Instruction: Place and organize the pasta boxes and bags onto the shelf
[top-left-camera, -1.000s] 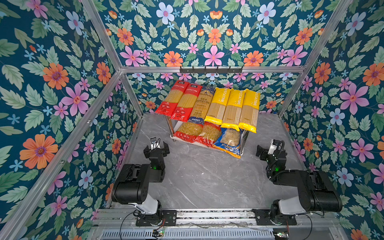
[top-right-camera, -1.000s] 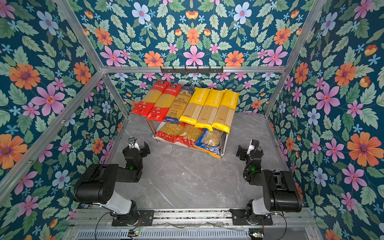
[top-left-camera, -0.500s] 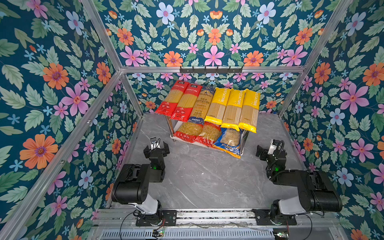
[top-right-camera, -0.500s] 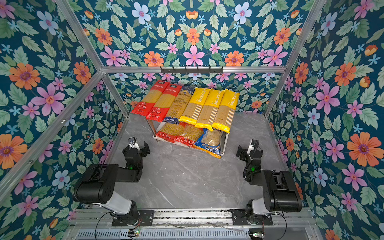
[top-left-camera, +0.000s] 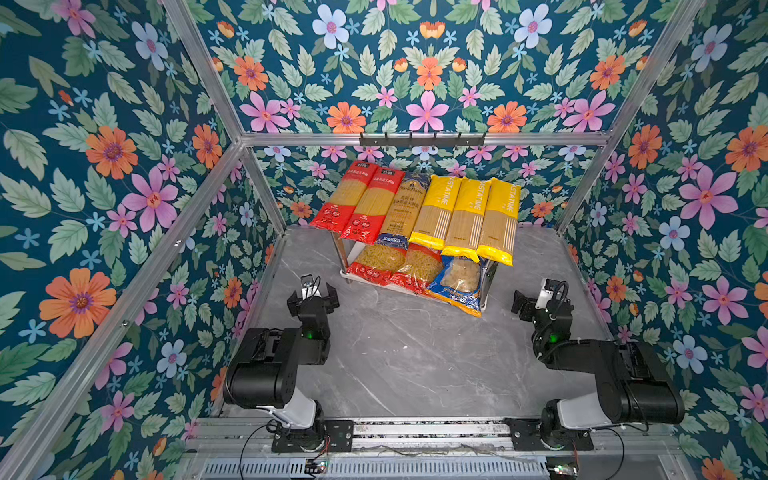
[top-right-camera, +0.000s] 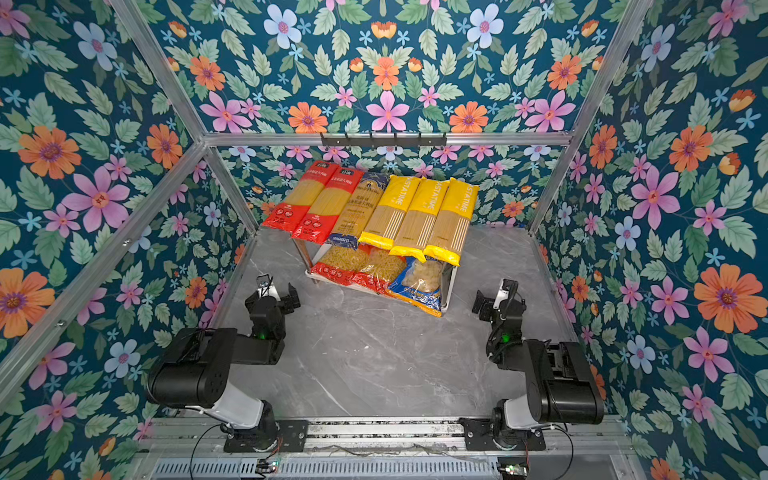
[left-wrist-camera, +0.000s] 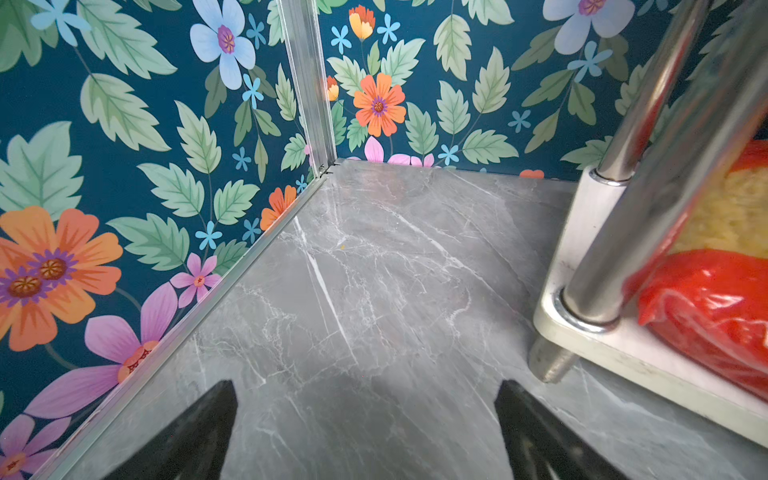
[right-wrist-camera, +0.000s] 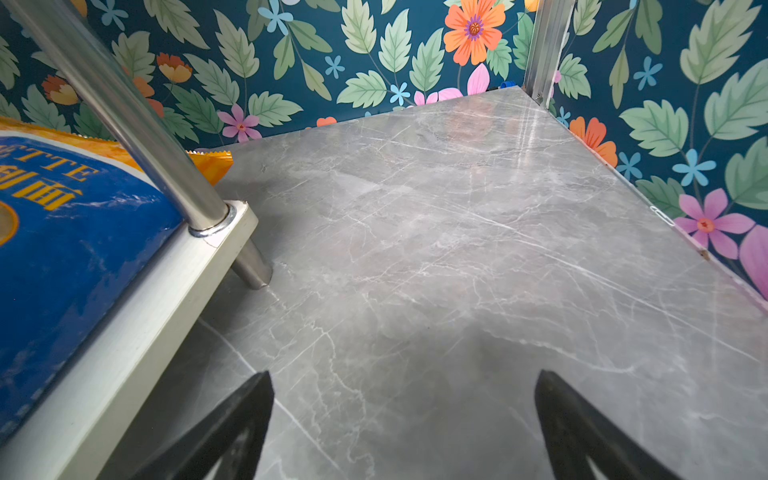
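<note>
The shelf (top-left-camera: 343, 272) stands at the back middle of the table in both top views. Its top tier carries two red spaghetti packs (top-left-camera: 347, 195), a navy-gold pack (top-left-camera: 405, 208) and three yellow PASTATIME packs (top-left-camera: 465, 216), lying side by side. On the lower tier lie two red macaroni bags (top-left-camera: 376, 262) and a blue-orange shells bag (top-left-camera: 459, 282). My left gripper (top-left-camera: 312, 297) hovers open and empty near the shelf's front left leg (left-wrist-camera: 548, 365). My right gripper (top-left-camera: 536, 303) is open and empty near the front right leg (right-wrist-camera: 251, 266). Only bare tabletop lies between the left fingers (left-wrist-camera: 208, 428) and between the right fingers (right-wrist-camera: 241, 424).
A black hook rail (top-left-camera: 422, 139) hangs on the back frame bar above the shelf. Floral walls with aluminium posts (left-wrist-camera: 307, 83) close in three sides. Both arm bases sit on the front rail (top-left-camera: 415, 430). The grey marble tabletop (top-left-camera: 415, 353) stretches between the arms.
</note>
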